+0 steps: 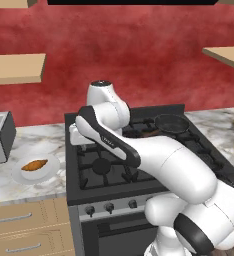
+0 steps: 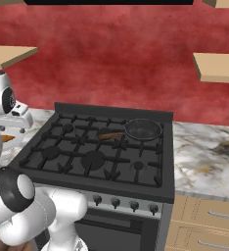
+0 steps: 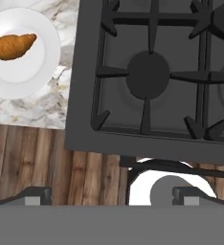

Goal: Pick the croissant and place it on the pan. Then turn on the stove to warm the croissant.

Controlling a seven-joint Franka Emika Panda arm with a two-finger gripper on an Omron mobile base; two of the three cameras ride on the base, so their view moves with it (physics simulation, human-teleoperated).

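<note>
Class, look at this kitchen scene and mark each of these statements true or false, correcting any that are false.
1. The croissant lies on the white plate. True.
2. The pan sits on the marble counter. False: it sits on the stove, at a rear burner.
3. The gripper is shut on the croissant. False: it is open and holds nothing, hanging over the stove's front edge.
4. The plate stands on the counter left of the stove. True.
5. The pan already holds the croissant. False: the pan holds nothing.

croissant (image 3: pixel 12 46): on white plate | pan (image 2: pixel 143 129): rear stove (image 2: pixel 102 152) grate, seemingly empty
</note>
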